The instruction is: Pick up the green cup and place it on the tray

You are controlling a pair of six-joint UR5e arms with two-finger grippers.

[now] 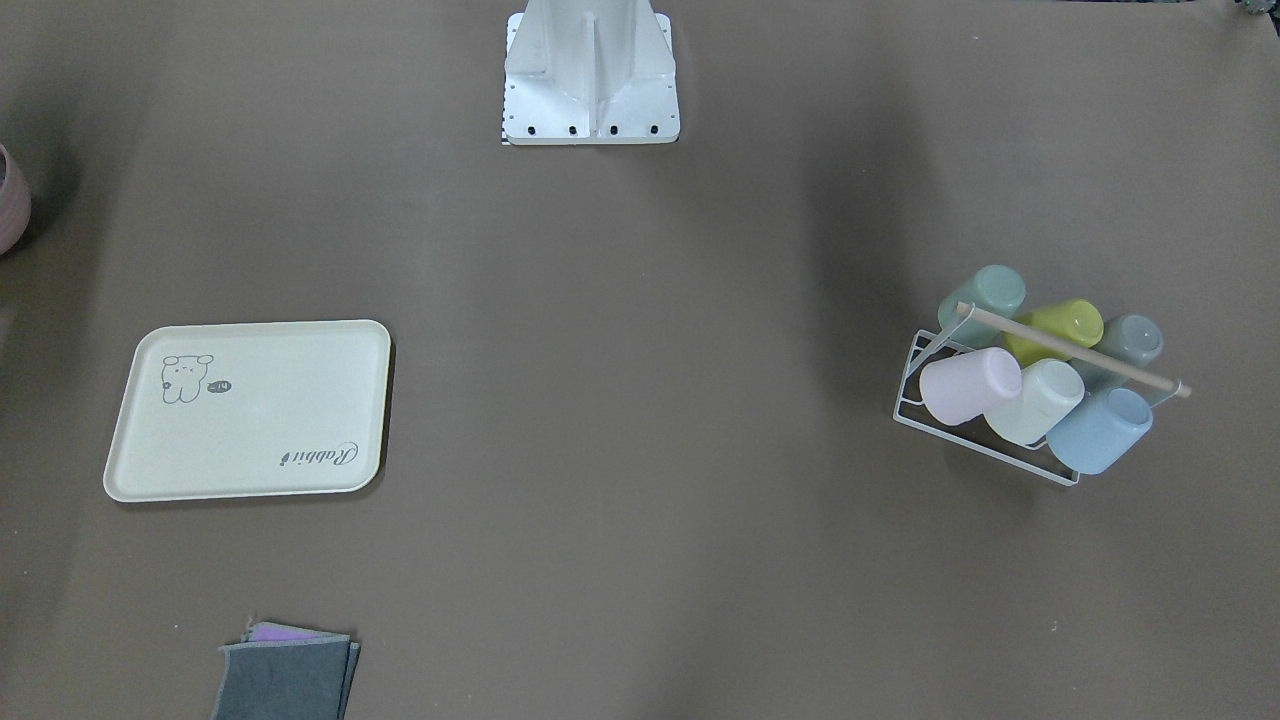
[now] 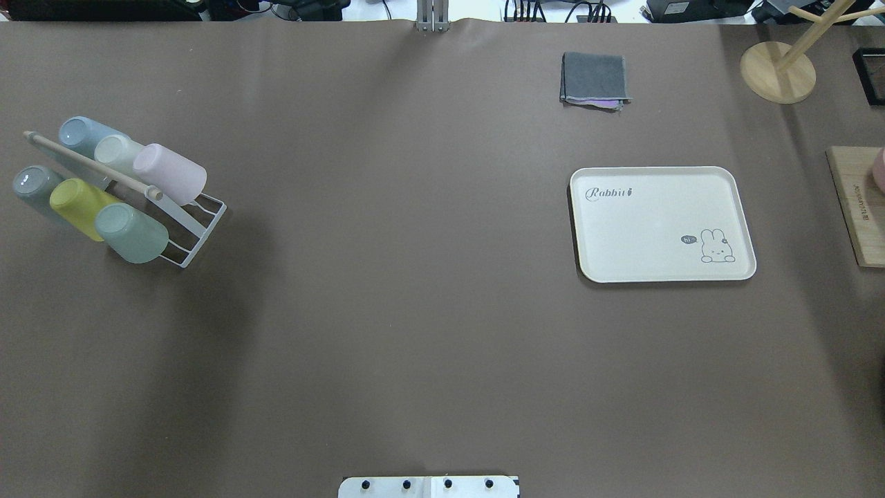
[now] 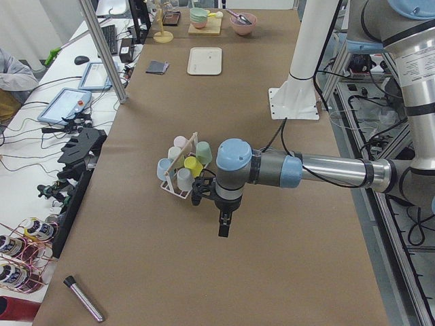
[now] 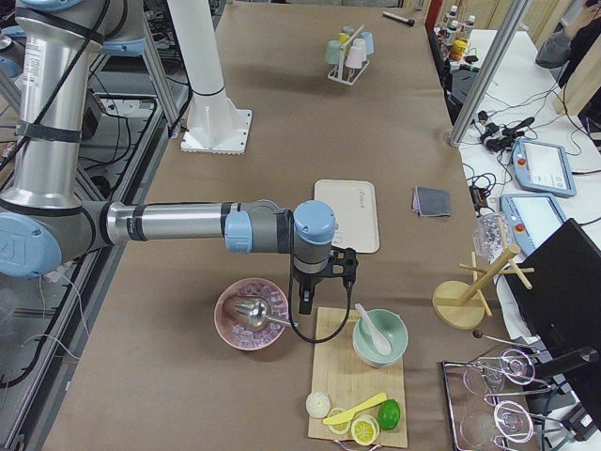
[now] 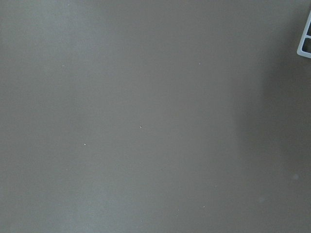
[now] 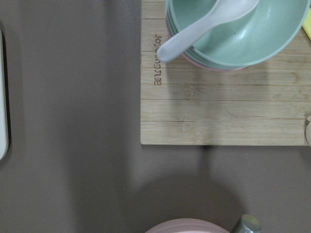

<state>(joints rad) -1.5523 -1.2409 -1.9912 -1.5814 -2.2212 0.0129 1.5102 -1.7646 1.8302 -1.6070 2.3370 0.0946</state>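
While green cup [image 2: 131,233] lies tilted in rack [image 2: 178,218] beside lime cup [image 2: 77,206], well apart from tray [image 2: 650,228] | left gripper [image 3: 224,229] hovers near rack, grip unreadable; right gripper [image 4: 305,303] near pink bowl, grip likewise unreadable | should lift cup clear of bar [image 2: 90,164]

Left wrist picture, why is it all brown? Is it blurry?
Left wrist view: not blurry, tiny specks look sharp; it sees bare table and a corner of the white rack, with darker shade on the right. Overhead view: a soft shadow lies beside the rack.

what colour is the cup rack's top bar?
Pale wood; bar shows best in overhead exterior view.
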